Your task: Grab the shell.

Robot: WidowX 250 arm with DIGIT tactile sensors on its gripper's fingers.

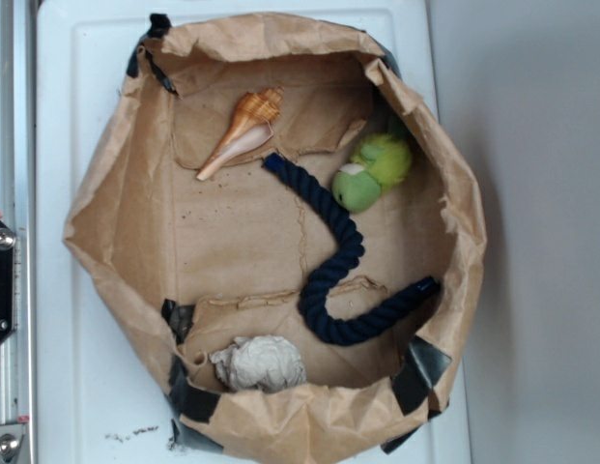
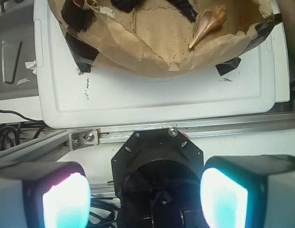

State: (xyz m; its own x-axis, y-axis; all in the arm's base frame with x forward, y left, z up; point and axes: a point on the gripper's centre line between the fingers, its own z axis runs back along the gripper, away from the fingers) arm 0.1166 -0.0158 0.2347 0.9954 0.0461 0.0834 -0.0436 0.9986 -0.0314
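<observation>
Orange shell (image 1: pixel 243 130) lying free in my paper bag (image 1: pixel 116 193), navy rope (image 1: pixel 330 261) beside it, gripper (image 2: pixel 145 194) wide open, empty, well outside.

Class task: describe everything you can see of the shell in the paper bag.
The shell is a slim spiral conch: an orange-tan ridged whorl narrowing to a long, pale pink pointed tip. It looks hard and whole. It lies on its side on the brown paper floor of the bag, whorl toward the bag's rim, apart from the navy rope. The end effector is far away.
</observation>
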